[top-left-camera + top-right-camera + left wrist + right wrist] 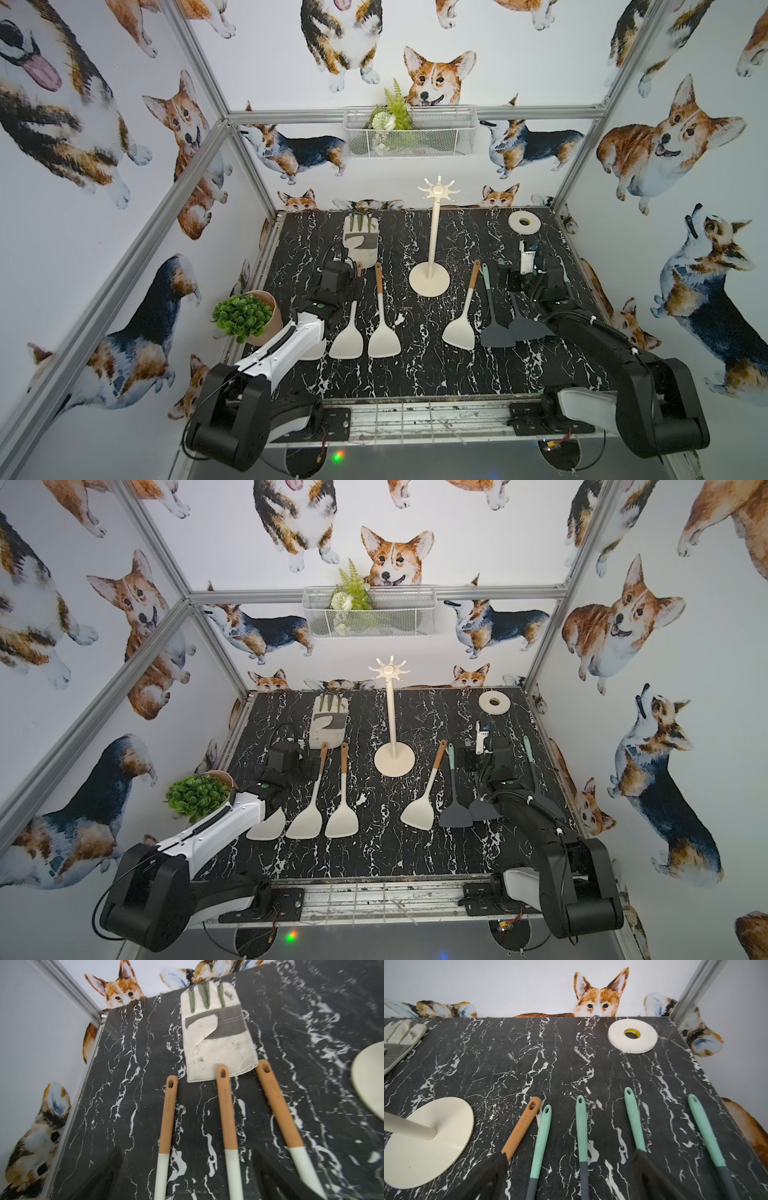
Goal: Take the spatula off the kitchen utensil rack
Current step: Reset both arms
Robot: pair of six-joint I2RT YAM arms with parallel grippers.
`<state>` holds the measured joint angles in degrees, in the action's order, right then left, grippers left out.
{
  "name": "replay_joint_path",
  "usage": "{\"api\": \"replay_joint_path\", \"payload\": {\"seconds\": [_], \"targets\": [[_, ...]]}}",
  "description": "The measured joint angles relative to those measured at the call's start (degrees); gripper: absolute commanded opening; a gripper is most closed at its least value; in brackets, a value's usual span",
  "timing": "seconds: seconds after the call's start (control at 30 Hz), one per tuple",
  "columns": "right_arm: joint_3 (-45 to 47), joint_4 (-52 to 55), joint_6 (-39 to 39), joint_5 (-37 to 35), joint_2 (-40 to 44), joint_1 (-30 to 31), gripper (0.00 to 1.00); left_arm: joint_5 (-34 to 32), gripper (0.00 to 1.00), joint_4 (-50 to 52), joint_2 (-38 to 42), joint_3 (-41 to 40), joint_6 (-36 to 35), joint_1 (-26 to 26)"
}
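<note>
**Rack upright mid-table, spatulas lying flat on either side**

On your left, the left gripper [188,1153] hangs wide apart over the table [124,1064] and holds nothing. Two wooden handles run between its dark fingers [108,1174]. Below it, three cream spatulas [227,1105] lie side by side, each with a wood handle and a hanging hole at the end. The middle handle's tip rests on the cuff of a work glove [216,1028]. The print on these handles is too blurred to read.

The kitchen utensil rack [432,232] stands upright in the middle of the table. It is cream all over, with a round disc base, a slim pole and a star-shaped crown of hooks.

To the right of its base a fourth cream spatula [461,328] lies flat, near the base but not touching it. Four grey spatulas [582,1126] with mint handles follow. "Royalstar" runs along the mint handles and along the wooden one beside them.

The right gripper [570,1155] is also spread wide above those handles and holds nothing. A tape roll [524,221] sits at the back right. Its yellow core label is too small to read.
</note>
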<state>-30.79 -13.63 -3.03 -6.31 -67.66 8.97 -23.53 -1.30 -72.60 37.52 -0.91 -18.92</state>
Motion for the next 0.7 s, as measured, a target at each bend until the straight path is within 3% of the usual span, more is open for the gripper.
{"api": "replay_joint_path", "payload": {"seconds": [0.27,0.4,0.6,0.7], "targets": [[8.55,-13.81,3.17,-4.07,-5.46,-0.07,1.0,-1.16,1.0,-7.39,-5.97,-2.93,1.18,5.2],[12.26,-21.68,4.04,-5.38,-10.45,-0.81,1.0,-0.66,1.0,-17.86,-7.65,-8.52,1.01,6.43],[8.74,-24.57,1.31,1.2,-13.99,-8.79,1.0,1.33,1.0,-29.53,-9.62,-11.32,-0.52,7.96],[9.33,-26.21,0.33,3.58,-14.75,-9.62,1.0,3.67,1.0,-37.31,-12.46,-13.4,-1.51,8.96]]}}
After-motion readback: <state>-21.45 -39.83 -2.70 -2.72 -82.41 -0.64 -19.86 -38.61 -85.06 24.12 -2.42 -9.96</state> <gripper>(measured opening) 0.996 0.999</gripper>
